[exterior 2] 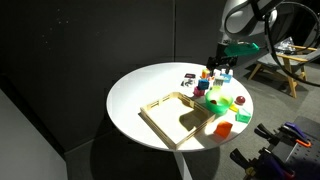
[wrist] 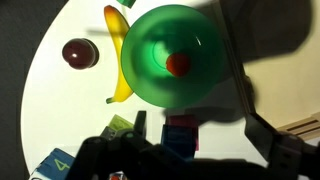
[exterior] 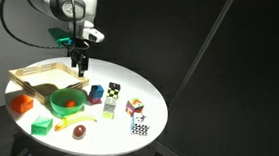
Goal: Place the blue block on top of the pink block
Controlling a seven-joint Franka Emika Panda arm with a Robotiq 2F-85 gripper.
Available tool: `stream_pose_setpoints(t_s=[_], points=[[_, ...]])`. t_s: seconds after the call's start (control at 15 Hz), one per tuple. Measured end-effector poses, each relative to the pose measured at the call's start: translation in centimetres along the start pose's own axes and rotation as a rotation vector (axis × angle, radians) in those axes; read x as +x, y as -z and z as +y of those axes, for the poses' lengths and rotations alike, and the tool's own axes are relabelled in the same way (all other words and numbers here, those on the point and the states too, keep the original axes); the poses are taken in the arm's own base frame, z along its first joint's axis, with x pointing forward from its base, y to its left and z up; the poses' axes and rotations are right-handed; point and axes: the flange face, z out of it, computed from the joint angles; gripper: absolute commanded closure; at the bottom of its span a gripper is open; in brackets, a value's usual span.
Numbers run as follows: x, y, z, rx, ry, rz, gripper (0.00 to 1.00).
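In the wrist view the blue block lies between my fingers' lines, touching the pink block, which shows just beyond it toward the green bowl. The blue block rests on the pink one. My gripper is open and empty, with its fingers wide apart and clear of both blocks. In an exterior view the gripper hangs above the table near the wooden tray, up and to the left of the blue block. The gripper also shows in the exterior view from the far side.
A green bowl holds a small red thing. Nearby are a banana, a dark red fruit, a wooden tray, an orange block, a light green cube and patterned cubes.
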Motion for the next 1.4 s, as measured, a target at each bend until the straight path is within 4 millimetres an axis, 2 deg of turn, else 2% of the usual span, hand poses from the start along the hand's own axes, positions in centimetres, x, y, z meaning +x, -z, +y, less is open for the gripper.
stream_pose_setpoints(t_s=[0.73,1.07,1.4], points=[[-5.6,2.0,-0.1,0.029,0.142,-0.073,0.00],[-7.6,2.8,-0.1,0.023,0.188,-0.118,0.00],[-9.0,4.3,-0.3,0.028,0.242,-0.110,0.00]])
